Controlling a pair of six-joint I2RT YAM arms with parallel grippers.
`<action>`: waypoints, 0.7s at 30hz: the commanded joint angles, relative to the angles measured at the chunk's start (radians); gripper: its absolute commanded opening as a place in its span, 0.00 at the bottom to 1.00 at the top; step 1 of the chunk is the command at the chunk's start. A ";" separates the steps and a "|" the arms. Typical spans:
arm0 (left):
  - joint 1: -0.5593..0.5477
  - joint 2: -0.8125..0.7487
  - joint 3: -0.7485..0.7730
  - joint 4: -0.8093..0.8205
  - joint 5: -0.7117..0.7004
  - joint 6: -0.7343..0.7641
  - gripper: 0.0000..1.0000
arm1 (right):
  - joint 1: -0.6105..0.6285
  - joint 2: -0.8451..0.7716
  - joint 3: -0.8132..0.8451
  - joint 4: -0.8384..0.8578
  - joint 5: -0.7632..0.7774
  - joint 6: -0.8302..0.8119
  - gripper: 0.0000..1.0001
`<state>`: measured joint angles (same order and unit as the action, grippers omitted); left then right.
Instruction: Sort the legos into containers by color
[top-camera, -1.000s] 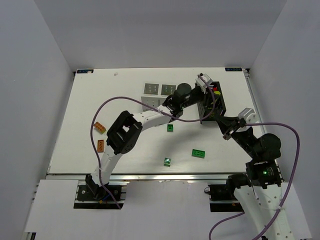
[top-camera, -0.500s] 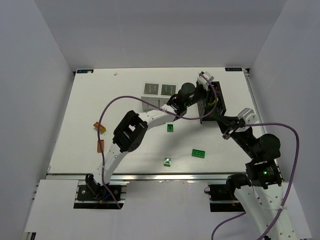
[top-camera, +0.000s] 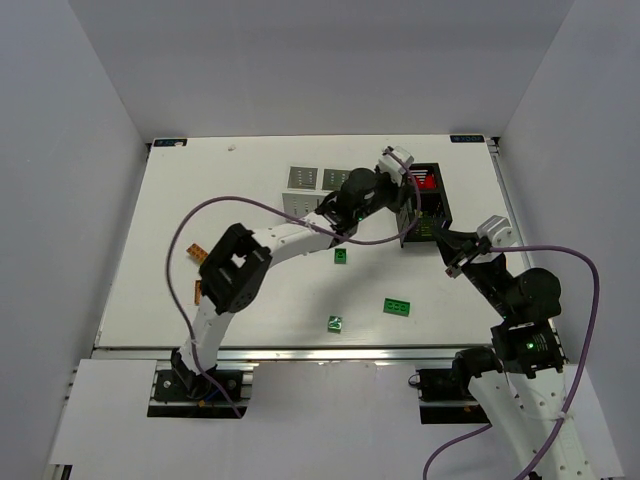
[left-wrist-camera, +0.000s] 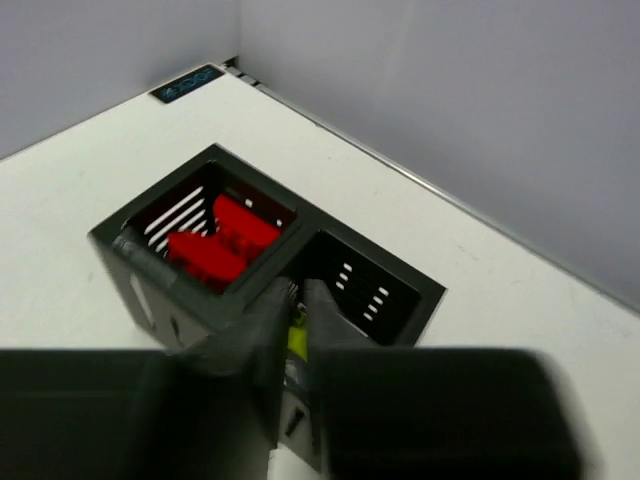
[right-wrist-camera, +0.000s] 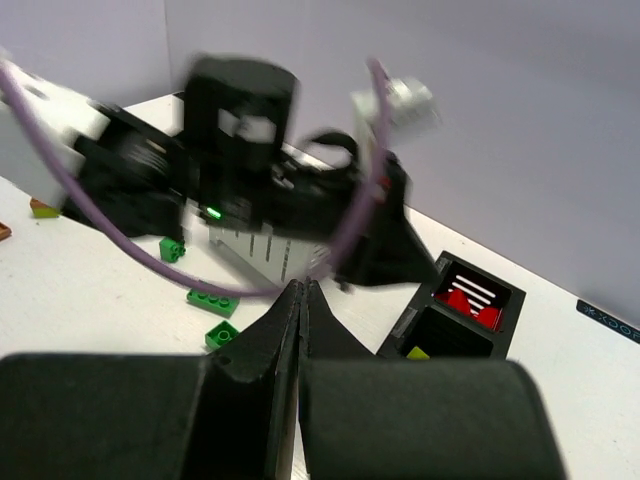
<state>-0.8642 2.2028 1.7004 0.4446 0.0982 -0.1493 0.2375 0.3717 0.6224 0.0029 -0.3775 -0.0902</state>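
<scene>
Legos (top-camera: 398, 306), green, lay loose on the table (top-camera: 260, 310). Left gripper (left-wrist-camera: 297, 292), fingers together, hung over the black box (left-wrist-camera: 360, 290), which held red bricks (left-wrist-camera: 222, 240); descending could strike its divider and shove the box. Right gripper (right-wrist-camera: 301, 290) sat closed, empty. Corner sticker (left-wrist-camera: 185, 85) too blurred to read.

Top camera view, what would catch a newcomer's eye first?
The left arm stretches diagonally across the white table to the black box at the far right, trailing a looping purple cable. Bright red bricks sit in that box's far compartment, and three green bricks lie loose mid-table.
</scene>
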 joint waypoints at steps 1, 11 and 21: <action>0.017 -0.286 -0.140 -0.046 -0.084 0.073 0.13 | 0.006 -0.010 -0.012 0.051 0.019 -0.019 0.00; 0.174 -0.875 -0.647 -0.268 -0.155 -0.058 0.49 | 0.014 0.097 -0.009 0.016 -0.076 -0.068 0.00; 0.185 -1.311 -0.850 -0.435 -0.257 0.000 0.73 | 0.036 0.298 0.002 -0.136 -0.357 -0.305 0.83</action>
<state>-0.6834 0.9894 0.8917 0.0692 -0.0658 -0.2035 0.2584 0.6395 0.6075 -0.0940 -0.6441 -0.2878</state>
